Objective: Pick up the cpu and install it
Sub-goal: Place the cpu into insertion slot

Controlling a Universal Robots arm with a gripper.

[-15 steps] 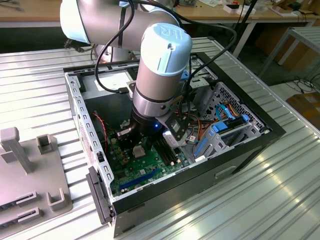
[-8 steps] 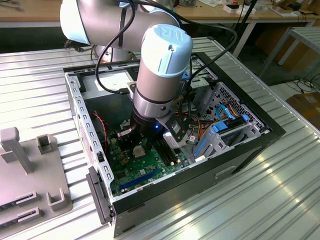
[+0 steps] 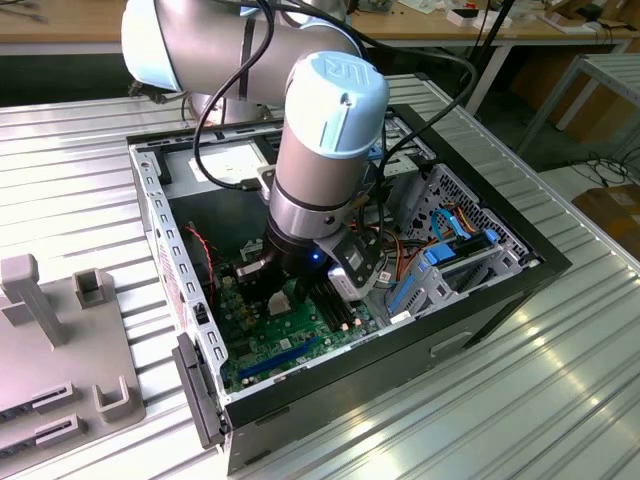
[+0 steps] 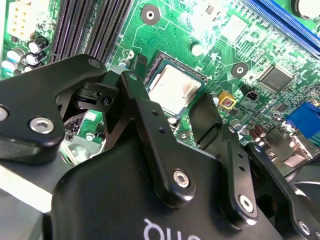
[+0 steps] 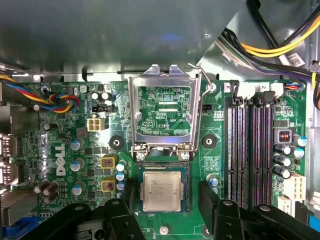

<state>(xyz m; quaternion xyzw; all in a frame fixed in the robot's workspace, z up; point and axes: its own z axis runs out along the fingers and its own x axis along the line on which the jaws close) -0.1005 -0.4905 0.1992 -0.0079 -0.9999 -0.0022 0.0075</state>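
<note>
In the exterior view, a big grey arm [image 3: 325, 130] reaches down into an open computer case [image 3: 480, 290]. The case lies on a shiny metal worktop [image 3: 520, 400] with long ridges. The end effector [image 3: 283, 300] hangs low over the green board [image 3: 300, 345] inside the case. A grey plastic holder [image 3: 50, 340] sits on the worktop at the exterior view's left, well apart from the case.

In the second wrist view, the cpu [image 4: 172, 90] lies flat in its square socket [image 4: 155, 59] on the green board. Its pale silver face points up. The black fingers [image 4: 150, 125] stand apart, one on each side of the cpu. They do not touch it, so the end effector is open and holds nothing. A long blue slot [image 4: 280, 22] runs across the board, away from the socket.

In the first wrist view, the cpu [image 5: 161, 190] sits inside the socket with a thin dark rim all around it. A finger tip shows on each side of the socket, with a bit of green board between each tip and the cpu. The metal frame [image 5: 134, 115] of the socket is flipped up and open, just beside the cpu. Long black slots [image 5: 250, 150] stand in a row near the socket. A bunch of coloured wires [image 5: 55, 100] plugs into the board on the other side.
</note>
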